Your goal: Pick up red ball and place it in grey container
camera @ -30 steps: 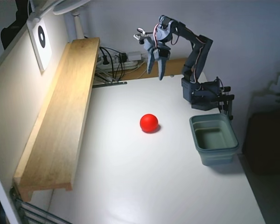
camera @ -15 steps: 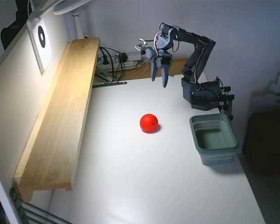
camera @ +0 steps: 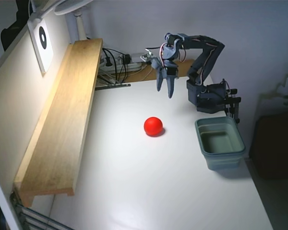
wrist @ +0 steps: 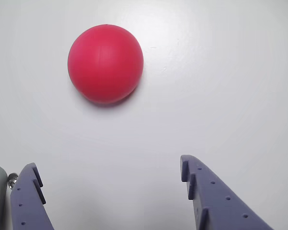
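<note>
Jaws apart w/ red ball (wrist: 105, 63) ahead; grey container (camera: 220, 143) in both views.

White table (camera: 134, 191) — red ball (camera: 153, 126) mid-surface, grey container (camera: 220, 142) by its right edge.

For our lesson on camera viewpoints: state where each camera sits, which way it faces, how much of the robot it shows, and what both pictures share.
Fixed view: high above the table's near end, looking down at the white table, the whole arm, the open gripper and the grey container.
Wrist view: on the gripper, facing down; only two fingertips show.
Shared: the red ball, the table, the grey container and the gripper.
</note>
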Controlling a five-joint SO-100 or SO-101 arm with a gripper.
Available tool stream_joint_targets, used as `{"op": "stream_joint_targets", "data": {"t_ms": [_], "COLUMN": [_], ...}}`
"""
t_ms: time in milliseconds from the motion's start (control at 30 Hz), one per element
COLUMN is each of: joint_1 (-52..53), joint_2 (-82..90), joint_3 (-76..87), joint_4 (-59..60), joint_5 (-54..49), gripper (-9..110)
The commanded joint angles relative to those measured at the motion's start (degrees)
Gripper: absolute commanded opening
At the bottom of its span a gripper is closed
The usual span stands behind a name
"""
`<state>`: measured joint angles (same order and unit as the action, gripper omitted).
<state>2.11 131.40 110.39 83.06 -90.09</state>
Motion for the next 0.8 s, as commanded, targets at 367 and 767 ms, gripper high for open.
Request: {"op": "stream_joint_targets", "data": {"t_ms": [367,767], "joint_1": [0.29,0.29], "joint_2": [3.01,0.96], "joint_3": [4.24,4.12], "joint_4": [-3.28,-5.21], "joint_5": [0.09,0.09], "gripper": [38,38]}}
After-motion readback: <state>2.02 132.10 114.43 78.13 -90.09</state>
